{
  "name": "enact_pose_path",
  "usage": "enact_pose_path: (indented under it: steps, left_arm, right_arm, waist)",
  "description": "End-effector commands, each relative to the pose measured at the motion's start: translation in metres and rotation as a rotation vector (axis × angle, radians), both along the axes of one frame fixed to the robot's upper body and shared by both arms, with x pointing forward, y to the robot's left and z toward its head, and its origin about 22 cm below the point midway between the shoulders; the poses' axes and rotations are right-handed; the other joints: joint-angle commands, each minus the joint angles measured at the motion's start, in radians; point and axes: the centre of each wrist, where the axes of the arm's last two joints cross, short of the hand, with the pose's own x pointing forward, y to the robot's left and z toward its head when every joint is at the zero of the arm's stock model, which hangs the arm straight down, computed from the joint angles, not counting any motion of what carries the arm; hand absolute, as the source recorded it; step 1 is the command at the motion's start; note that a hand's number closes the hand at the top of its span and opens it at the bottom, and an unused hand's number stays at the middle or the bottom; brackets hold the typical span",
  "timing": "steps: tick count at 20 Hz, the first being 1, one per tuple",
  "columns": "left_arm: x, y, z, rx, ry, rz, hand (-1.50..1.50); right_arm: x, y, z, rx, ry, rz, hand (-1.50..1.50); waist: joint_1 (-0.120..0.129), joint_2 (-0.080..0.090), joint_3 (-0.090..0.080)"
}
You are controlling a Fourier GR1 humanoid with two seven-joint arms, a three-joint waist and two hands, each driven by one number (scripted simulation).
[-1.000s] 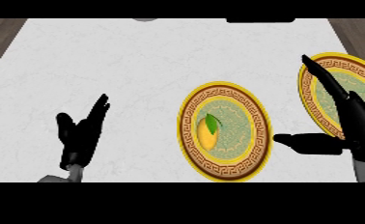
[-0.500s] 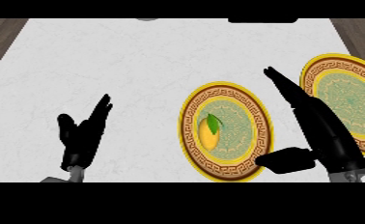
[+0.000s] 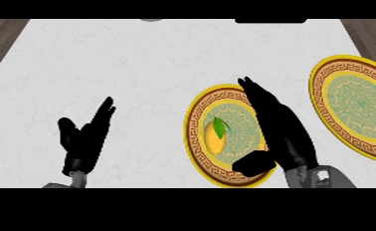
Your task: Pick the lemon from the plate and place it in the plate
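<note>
One white marbled counter top [image 3: 147,65] fills almost all of the head view. On it lie two round plates with yellow rims and a green middle. The nearer plate [image 3: 197,125] is right of the middle of the view. The other plate [image 3: 352,100] lies near it at the right edge and is cut by that edge. The two plates are apart, with a strip of counter between them.

The right hand [image 3: 283,130] comes in from the lower edge and lies over the right half of the nearer plate. Its fingers are straight and together, pointing up and a little to the left, and its thumb is spread out to the left over the lower rim. It grasps nothing.

The left hand [image 3: 84,140] rests at the lower left over the bare counter, well apart from both plates, fingers straight and up, holding nothing.

The lemon [image 3: 214,138], with a green leaf [image 3: 220,124] at its upper end, lies in the left part of the nearer plate, just beside the right hand and not touching it.
</note>
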Motion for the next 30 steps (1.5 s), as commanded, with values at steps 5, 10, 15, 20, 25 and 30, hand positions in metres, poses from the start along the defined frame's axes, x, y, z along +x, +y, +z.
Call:
enact_pose_path:
  steps: [5, 10, 15, 20, 25, 30]
  left_arm:
    - [0.009, 0.003, -0.002, -0.014, 0.047, 0.003, 0.00]
    - [-0.006, 0.009, -0.004, -0.021, 0.046, -0.016, 0.00]
    - [0.004, -0.005, -0.001, -0.025, 0.051, -0.003, 0.00]
    - [0.002, -0.007, -0.017, 0.009, 0.032, -0.009, 0.00]
    - [-0.015, 0.001, -0.010, -0.026, 0.066, -0.016, 0.00]
    - [-0.006, 0.023, -0.013, -0.023, 0.041, -0.007, 0.00]
  right_arm:
    - [-0.005, 0.033, -0.033, 0.009, 0.078, 0.021, -1.50]
    - [-0.006, 0.030, -0.030, -0.016, 0.044, 0.009, -1.50]
    - [0.003, 0.058, -0.057, -0.120, 0.063, -0.020, -1.50]
    - [-0.001, 0.063, -0.047, -0.134, 0.069, -0.057, -1.50]
    - [0.015, 0.050, -0.068, -0.147, 0.124, -0.017, -1.50]
    - [0.014, 0.050, -0.078, -0.157, 0.157, 0.001, -1.50]
  waist:
    - [-0.004, 0.004, -0.004]
    - [-0.004, 0.003, -0.004]
    - [-0.002, 0.004, -0.004]
    - [-0.006, 0.003, -0.004]
    - [-0.001, 0.004, -0.004]
    - [-0.004, 0.003, -0.004]
